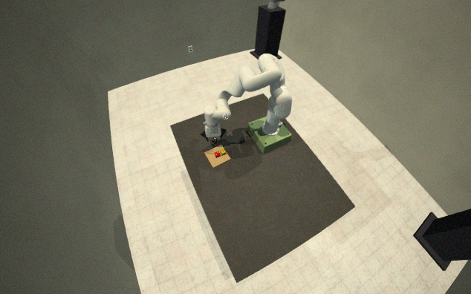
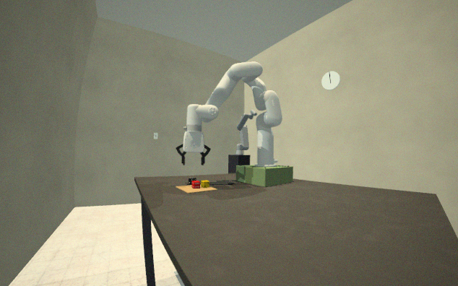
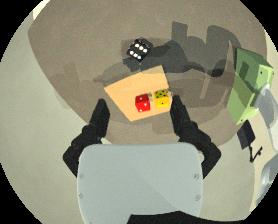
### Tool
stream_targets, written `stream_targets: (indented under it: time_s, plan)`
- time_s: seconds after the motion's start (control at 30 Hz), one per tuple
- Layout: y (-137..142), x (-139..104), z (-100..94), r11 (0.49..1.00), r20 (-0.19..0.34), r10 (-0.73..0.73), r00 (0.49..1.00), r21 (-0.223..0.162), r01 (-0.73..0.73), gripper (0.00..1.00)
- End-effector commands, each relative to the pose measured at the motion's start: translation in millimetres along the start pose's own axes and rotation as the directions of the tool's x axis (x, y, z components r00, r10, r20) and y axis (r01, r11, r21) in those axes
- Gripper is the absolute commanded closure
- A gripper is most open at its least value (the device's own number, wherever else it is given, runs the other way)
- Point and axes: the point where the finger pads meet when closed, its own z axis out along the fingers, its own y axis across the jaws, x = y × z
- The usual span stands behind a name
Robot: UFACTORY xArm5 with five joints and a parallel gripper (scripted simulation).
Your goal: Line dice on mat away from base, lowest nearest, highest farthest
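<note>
Dice below an open gripper

Red and yellow dice lie near each other on the tan mat; the black die rests off it on the counter. Above them, the gripper's fingers stand fully apart, holding nothing

Red and yellow dice on mat; black die off.
</note>
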Motion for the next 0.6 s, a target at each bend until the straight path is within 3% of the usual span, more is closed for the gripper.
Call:
stream_targets:
  time_s: [0.0,0.3,0.4,0.57]
  plan:
    - [-1.1,9.6,-0.4,0.985,-0.001,-0.173,0.985,0.004,0.173,0.0]
    - [-0.3,25.0,0.6,0.902,-0.002,-0.432,0.902,0.003,0.432,0.0]
    - [-0.2,26.0,0.7,0.895,-0.002,-0.447,0.895,0.003,0.447,0.0]
    - [0.8,36.9,1.4,0.792,-0.002,-0.611,0.792,0.003,0.611,0.0]
